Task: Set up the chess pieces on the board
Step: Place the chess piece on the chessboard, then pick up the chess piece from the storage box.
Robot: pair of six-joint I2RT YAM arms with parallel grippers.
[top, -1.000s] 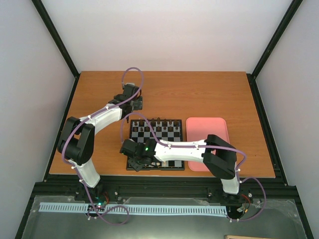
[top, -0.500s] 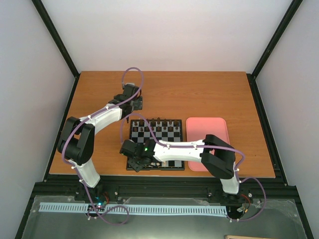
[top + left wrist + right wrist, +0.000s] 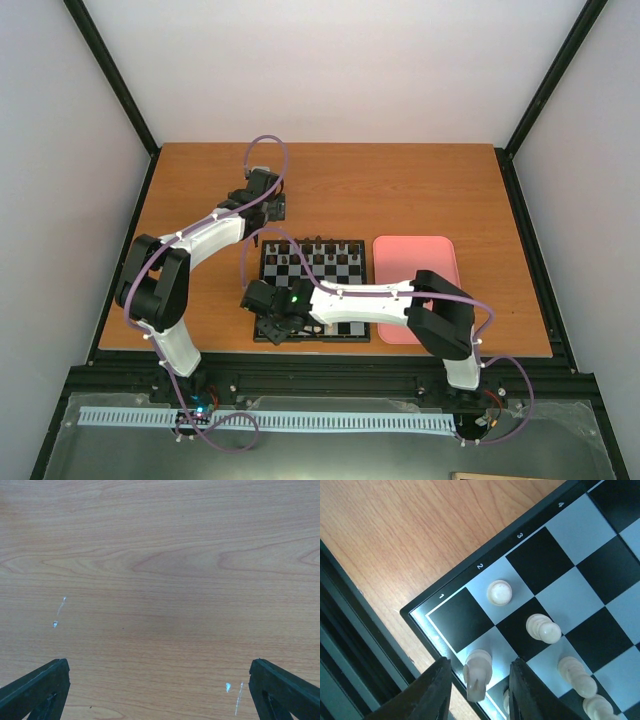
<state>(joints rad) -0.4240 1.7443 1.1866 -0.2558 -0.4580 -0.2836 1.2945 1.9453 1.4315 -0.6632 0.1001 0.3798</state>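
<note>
The right gripper (image 3: pixel 480 667) has let its fingers move apart. A small cream horse-shaped chess piece (image 3: pixel 477 679) stands loose between them, near the corner of the black-and-white checked board (image 3: pixel 540 555). The left gripper (image 3: pixel 159 669) is wide open over the brown wooden table (image 3: pixel 160 555).

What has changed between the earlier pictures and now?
From above, nothing visibly moved: the right gripper stays over the board at its near-left corner, the left gripper stays open above the table, the pink tray unmoved. The right fingers stand clear of a cream chess piece.
</note>
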